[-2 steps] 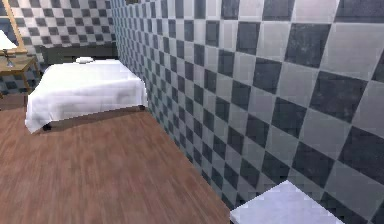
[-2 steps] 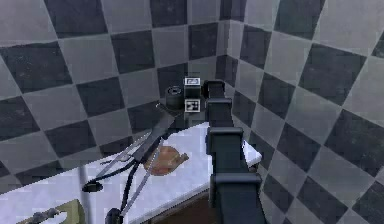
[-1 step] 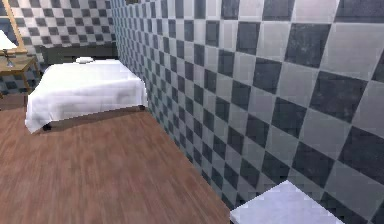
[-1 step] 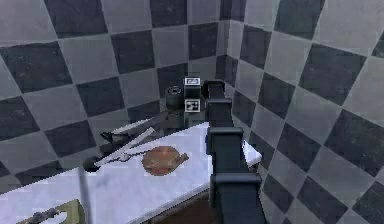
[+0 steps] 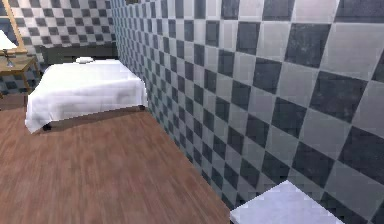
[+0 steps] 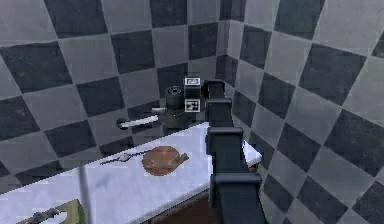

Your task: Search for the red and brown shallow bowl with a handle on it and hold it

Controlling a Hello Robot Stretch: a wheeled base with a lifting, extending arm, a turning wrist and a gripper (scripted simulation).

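- Gripper [image 6: 132,121], against the far checkered wall [image 6: 80,60], holds nothing; how wide it stands cannot be told.
- Red-brown bowl [image 6: 163,160] lies on the white table [image 6: 120,185], left of the arm [image 6: 226,155].

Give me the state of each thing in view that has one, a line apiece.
Bed, made, white cover spread flat.
Lamp, upright beside the bed.
Red-brown bowl, resting right way up on the white table, not held.
Arm, extended.
Hand, raised before the checkered wall, holding nothing.
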